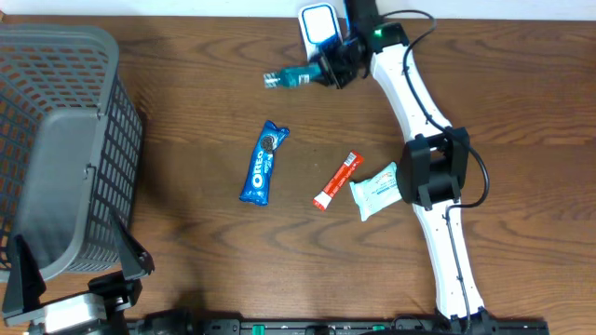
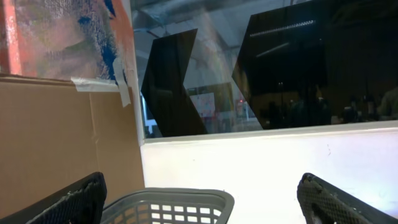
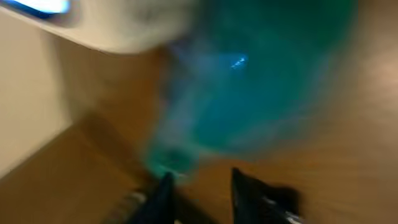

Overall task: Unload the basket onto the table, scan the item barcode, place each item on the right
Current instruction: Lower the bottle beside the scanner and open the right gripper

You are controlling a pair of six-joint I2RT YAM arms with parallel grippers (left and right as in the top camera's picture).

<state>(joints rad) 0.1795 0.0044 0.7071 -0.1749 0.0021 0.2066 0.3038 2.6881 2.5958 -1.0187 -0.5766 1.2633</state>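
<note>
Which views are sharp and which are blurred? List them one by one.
Overhead: sharp and evenly lit, with a soft shadow beside the basket. Left wrist: sharp, the white wall bright, the window panes dark. Right wrist: heavily blurred, the teal packet only a smear.

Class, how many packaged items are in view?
4: teal packet at right gripper by the scanner; Oreo pack mid-table; red stick beside white pouch. Basket may hide more.

Right gripper (image 1: pixel 330 69) at the end of teal packet (image 1: pixel 293 79), just below scanner (image 1: pixel 317 23). Oreo pack (image 1: pixel 264 163), red stick (image 1: pixel 337 180), white pouch (image 1: pixel 376 189) mid-table. Grey basket (image 1: pixel 56 56) left.
</note>
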